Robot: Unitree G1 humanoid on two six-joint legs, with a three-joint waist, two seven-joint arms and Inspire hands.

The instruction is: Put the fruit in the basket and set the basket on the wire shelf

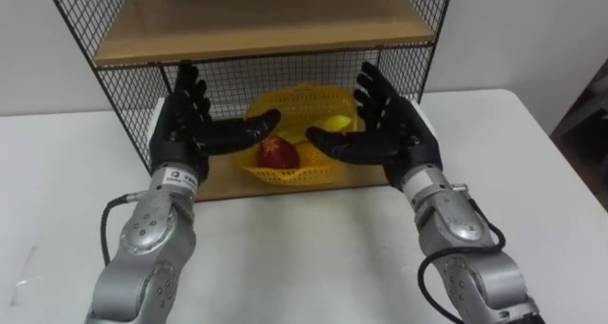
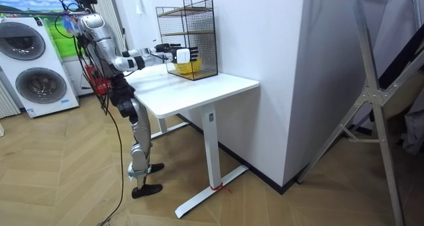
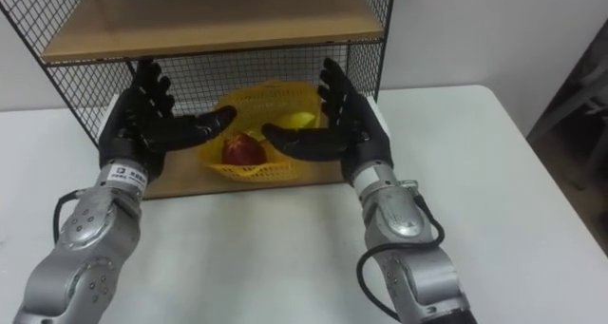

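Yellow basket sits on the wire shelf straight ahead, centred between spread-open left hand and right hand, equally near

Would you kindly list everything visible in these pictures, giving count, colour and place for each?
wire shelf: one, black wire with wooden boards, at the back of the table
basket: one, yellow, on the shelf's lower board
red fruit: one, in the basket, front left
yellow fruit: one, in the basket, back right
table: one, white, before the robot
washing machines: two, white, stacked, room view's left
metal frame: one, grey, room view's right
left hand: black, fingers straight, left of the basket
right hand: black, fingers straight, right of the basket
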